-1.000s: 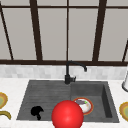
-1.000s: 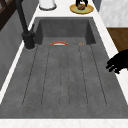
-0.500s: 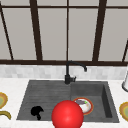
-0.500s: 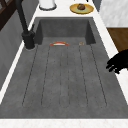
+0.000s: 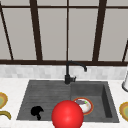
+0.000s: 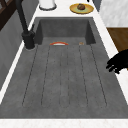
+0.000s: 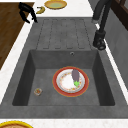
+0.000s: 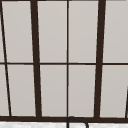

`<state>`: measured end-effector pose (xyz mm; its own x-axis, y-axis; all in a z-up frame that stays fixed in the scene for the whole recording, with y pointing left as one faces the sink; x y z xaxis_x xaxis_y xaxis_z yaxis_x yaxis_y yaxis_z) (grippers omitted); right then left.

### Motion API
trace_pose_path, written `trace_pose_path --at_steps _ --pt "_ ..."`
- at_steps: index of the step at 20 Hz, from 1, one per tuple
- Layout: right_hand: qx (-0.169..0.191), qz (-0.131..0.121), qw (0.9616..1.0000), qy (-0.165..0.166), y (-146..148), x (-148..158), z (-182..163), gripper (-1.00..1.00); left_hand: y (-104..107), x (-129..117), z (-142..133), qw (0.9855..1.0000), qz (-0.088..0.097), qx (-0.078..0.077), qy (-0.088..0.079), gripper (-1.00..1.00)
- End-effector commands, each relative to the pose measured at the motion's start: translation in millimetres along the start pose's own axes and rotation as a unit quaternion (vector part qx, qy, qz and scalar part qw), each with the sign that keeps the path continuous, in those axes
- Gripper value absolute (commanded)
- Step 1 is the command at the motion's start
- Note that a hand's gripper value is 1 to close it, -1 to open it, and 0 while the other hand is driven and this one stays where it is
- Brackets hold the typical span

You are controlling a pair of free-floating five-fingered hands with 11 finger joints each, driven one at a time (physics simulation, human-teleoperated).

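Hovering above the near left corner of the sink's (image 5: pixel 45 93) ribbed drainer, the left hand (image 5: pixel 37 111) holds nothing. Its fingers hang loose and slightly apart, pointing down, as the right side view shows (image 7: pixel 27 11). It looks to me like a pause in mid-air, with no grasp begun. The nearest thing is the banana (image 7: pixel 40 10), which lies on the bench (image 5: pixel 12 87) just left of the hand, beside a yellow plate (image 7: pixel 55 4). Taking it would call for a short shift left and a drop, with the fingers kept wide. The banana is small, curved and yellow-brown, lying flat and apart from the hand. On the right, in the basin, a red-rimmed plate (image 7: pixel 70 81) carries a dark vegetable (image 7: pixel 75 74). A red ball (image 5: pixel 67 115) shows low in the front view.
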<state>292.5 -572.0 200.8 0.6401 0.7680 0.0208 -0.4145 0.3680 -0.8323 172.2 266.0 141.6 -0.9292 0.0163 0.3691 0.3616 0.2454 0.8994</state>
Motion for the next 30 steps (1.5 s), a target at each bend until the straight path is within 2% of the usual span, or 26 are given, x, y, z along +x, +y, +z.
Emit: trace_pose_path --at_steps 1,6,10,16,24,30 --pt "-0.009 0.021 0.9994 -0.024 9.9 13.9 14.3 -1.0 0.0 0.0 0.0 1.0 0.0 0.0 0.0 0.0" --pt "-0.019 0.012 0.9993 -0.029 21.6 39.6 30.9 -1.0 0.0 0.0 0.0 1.0 0.0 0.0 0.0 0.0" --pt "-0.015 0.024 0.9989 -0.038 31.1 55.3 44.6 -1.0 0.0 0.0 0.0 1.0 0.0 0.0 0.0 0.0" --pt "-0.009 0.035 0.9968 -0.072 48.4 73.0 66.7 -1.0 0.0 0.0 0.0 1.0 0.0 0.0 0.0 0.0" --pt "0.002 0.027 0.9917 -0.126 73.5 91.0 86.3 -1.0 0.0 0.0 0.0 1.0 0.0 0.0 0.0 0.0" --pt "0.021 0.017 0.9838 -0.177 94.9 97.3 93.9 -1.0 0.0 0.0 0.0 1.0 0.0 0.0 0.0 0.0"
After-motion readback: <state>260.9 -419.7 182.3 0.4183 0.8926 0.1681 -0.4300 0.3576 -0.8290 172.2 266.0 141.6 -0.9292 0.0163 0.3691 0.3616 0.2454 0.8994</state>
